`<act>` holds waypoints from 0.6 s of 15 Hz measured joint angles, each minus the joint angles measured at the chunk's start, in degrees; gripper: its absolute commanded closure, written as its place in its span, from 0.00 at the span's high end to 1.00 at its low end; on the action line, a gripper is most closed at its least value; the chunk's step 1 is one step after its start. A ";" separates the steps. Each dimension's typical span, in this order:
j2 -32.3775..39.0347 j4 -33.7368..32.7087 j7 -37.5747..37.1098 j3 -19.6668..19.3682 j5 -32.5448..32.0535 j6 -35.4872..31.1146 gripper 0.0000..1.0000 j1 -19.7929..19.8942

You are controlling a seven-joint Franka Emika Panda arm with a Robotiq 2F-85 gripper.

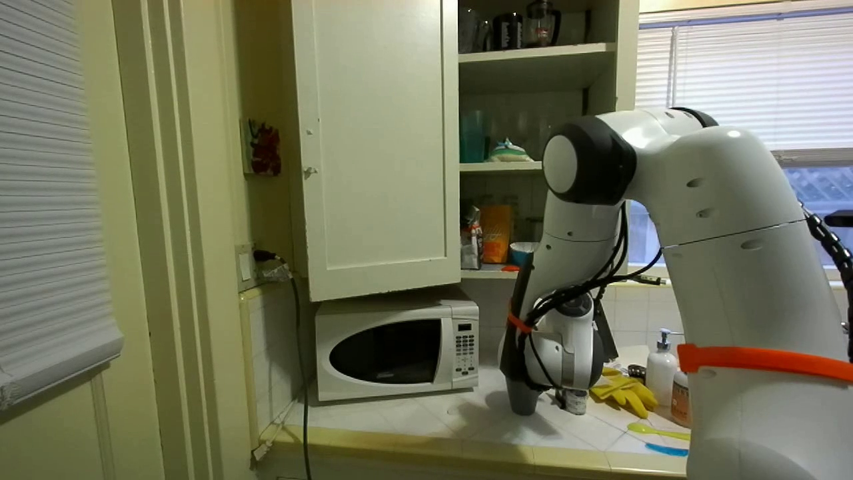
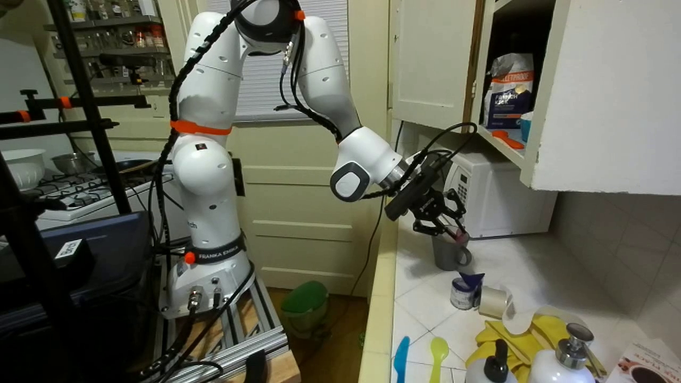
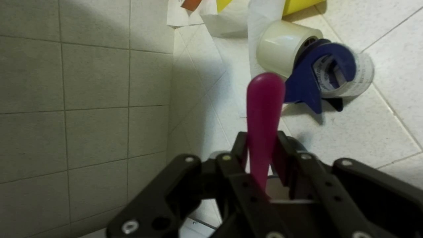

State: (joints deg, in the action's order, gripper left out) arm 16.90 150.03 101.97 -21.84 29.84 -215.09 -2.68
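The tool (image 3: 261,145) grasps a magenta utensil (image 3: 266,99) between its fingertips, one on each side. In the wrist view the utensil's rounded end sticks out past the fingertips, and its narrower part runs back between the fingers, where its far end is hidden. In an exterior view a bit of it shows at the mouth of a gray mug (image 2: 446,254), which stands upright on the tiled worktop (image 2: 532,260) just below the tool; whether it reaches inside cannot be told. Near the mug are a blue tape dispenser (image 3: 305,82) and, just beside that, a pale roll (image 3: 277,48). A white microwave (image 2: 511,191) stands near the mug too.
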 measured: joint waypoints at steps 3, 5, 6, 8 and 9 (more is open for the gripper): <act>0.00 -0.21 -1.19 0.02 0.00 0.00 0.24 0.00; 0.00 -0.26 -1.31 0.04 0.00 0.00 0.24 0.00; 0.00 -0.26 -1.36 0.04 0.00 0.00 0.24 0.00; 0.00 -0.26 -1.41 0.04 0.01 0.00 0.06 0.00; 0.00 -0.26 -1.43 0.04 0.01 0.00 0.06 0.00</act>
State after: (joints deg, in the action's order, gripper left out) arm 16.90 149.78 100.54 -21.80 29.85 -215.09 -2.68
